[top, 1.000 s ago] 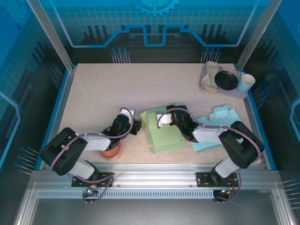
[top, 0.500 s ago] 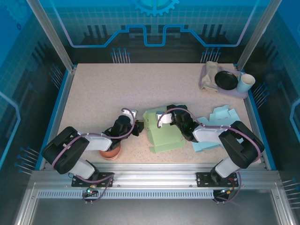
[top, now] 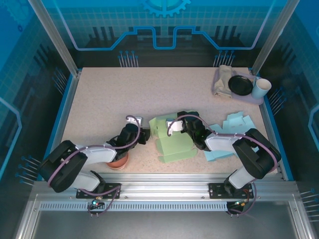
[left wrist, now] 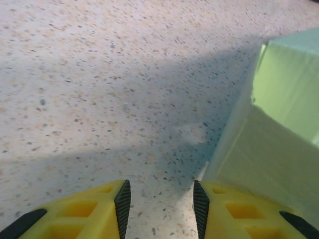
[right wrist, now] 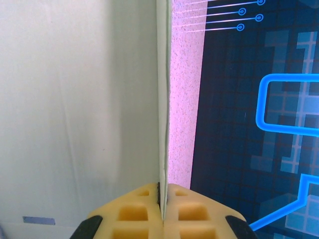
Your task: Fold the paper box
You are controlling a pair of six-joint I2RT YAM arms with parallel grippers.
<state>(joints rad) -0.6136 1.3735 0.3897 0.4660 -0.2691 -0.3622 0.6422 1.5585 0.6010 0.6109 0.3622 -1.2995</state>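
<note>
My right tool [right wrist: 162, 193] is pinched shut on a wall of the green box [top: 173, 144] at the middle of the bench [top: 99, 99], so I'd ease the half-open, empty left tool [left wrist: 160, 199] squarely against its near side.

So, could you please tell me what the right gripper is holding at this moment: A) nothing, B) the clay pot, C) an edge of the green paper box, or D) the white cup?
C: in the right wrist view the right gripper is pinched shut on a thin upright edge of the green box.
</note>
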